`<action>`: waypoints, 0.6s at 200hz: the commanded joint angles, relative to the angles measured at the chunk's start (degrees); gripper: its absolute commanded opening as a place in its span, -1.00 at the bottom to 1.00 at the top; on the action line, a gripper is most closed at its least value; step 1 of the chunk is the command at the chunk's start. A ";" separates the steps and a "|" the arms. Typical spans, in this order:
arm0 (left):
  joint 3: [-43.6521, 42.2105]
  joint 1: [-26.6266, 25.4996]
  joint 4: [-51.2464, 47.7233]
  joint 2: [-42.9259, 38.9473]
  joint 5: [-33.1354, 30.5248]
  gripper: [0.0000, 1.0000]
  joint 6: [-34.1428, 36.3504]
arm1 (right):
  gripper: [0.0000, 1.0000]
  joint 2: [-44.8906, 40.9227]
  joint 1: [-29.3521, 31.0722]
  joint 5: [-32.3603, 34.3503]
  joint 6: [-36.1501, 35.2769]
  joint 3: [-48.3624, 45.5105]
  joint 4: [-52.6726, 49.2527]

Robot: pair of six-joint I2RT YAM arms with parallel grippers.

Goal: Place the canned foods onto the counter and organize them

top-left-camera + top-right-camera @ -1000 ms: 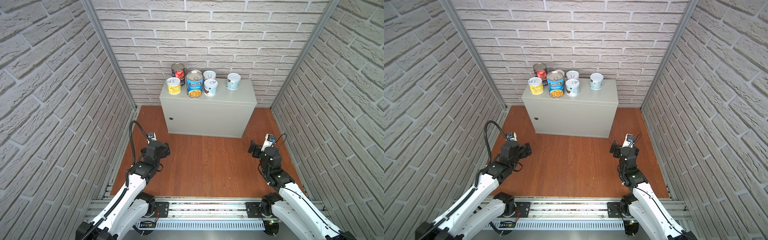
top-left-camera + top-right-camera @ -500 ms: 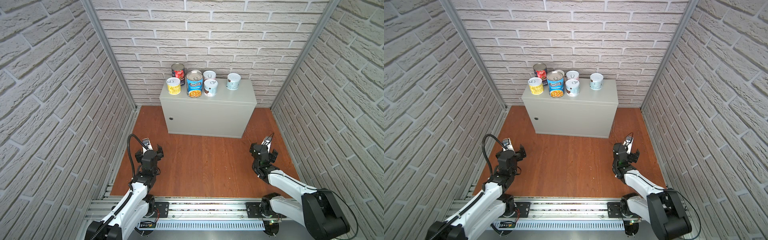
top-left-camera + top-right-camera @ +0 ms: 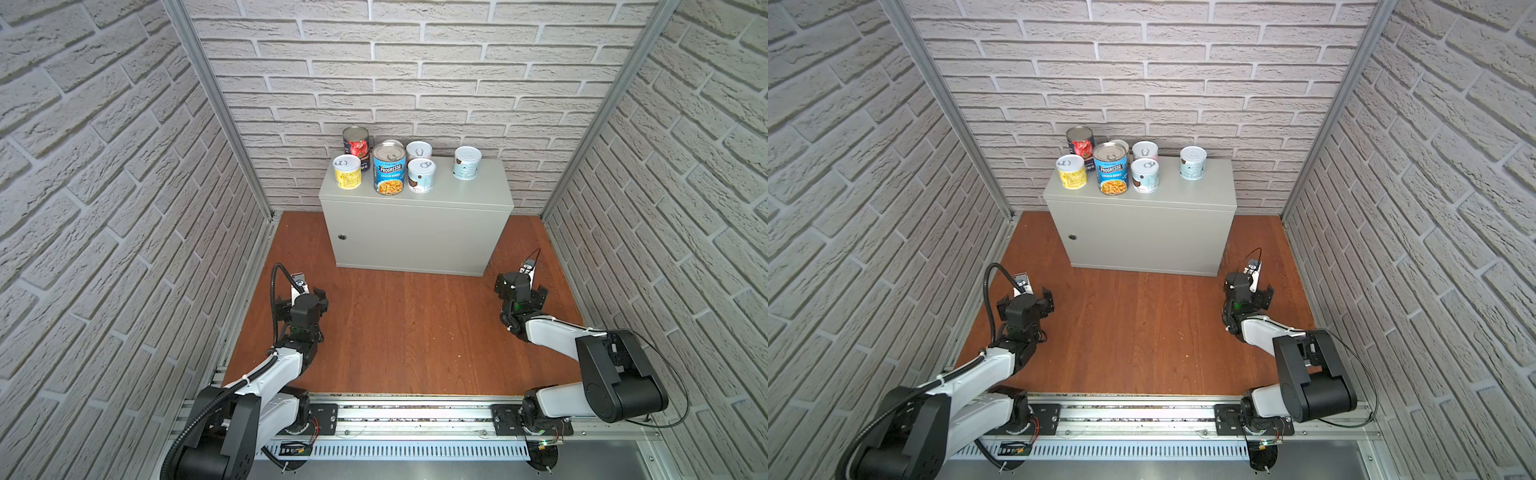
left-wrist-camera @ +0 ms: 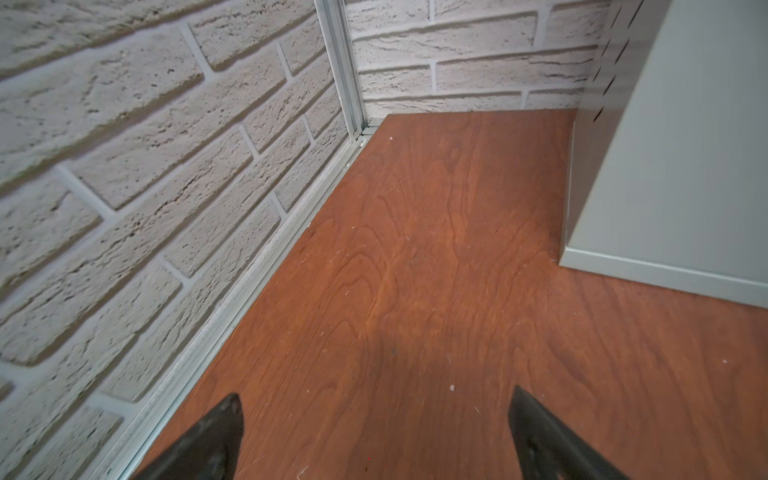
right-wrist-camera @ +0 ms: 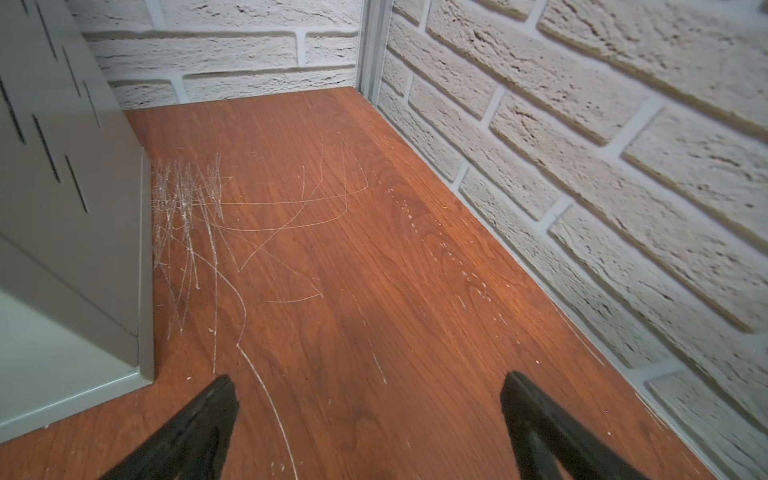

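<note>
Cans [image 3: 388, 172] stand grouped on table [image 3: 415, 232] top, upper centre of frame (one pale can [image 3: 467, 163] apart, further right). Left hand [image 3: 301, 297] lower left, above floor [image 3: 407, 332]: jaws spread wide, holding nothing. Right hand [image 3: 521, 289] lower right, near table corner: same, spread wide, empty.

seven cans [image 3: 388, 174], one counter [image 3: 415, 232], two grippers [image 4: 374, 401] [image 5: 368, 382]
</note>
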 commanded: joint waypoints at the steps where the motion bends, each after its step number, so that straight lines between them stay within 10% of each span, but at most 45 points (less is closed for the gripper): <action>1: 1.96 1.07 5.37 2.57 -0.34 0.97 0.09 | 1.00 -0.28 -0.04 -3.62 -2.78 -0.70 4.49; 120: 10.62 3.42 7.66 17.19 8.29 0.96 2.97 | 1.00 -2.40 0.01 -8.42 -5.26 -5.18 11.50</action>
